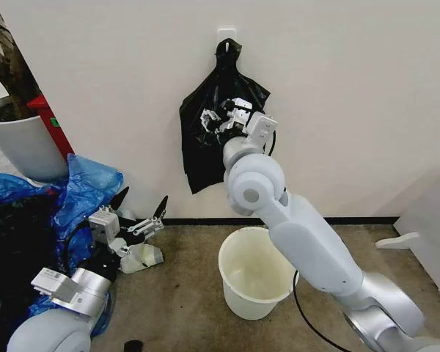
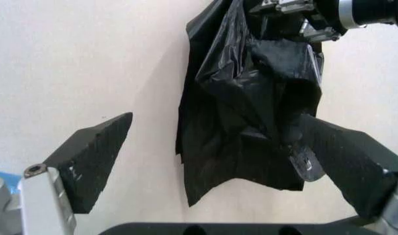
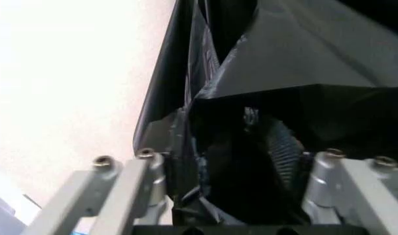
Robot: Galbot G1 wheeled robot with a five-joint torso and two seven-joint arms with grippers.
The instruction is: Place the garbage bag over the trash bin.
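Low beside the blue bags, the left end effector waits spread wide; the right end effector is closing on the garbage bag hanging on the wall above the trash bin.

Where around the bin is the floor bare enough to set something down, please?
Bare floor lies between the trash bin and the open left gripper, and right of the bin toward the white panel. The left side is crowded with blue plastic bags and a plant pot.

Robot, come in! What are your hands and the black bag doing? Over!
Right hand up at hanging garbage bag, fingers around a fold. Left hand open, low, idle. Trash bin unlined below.
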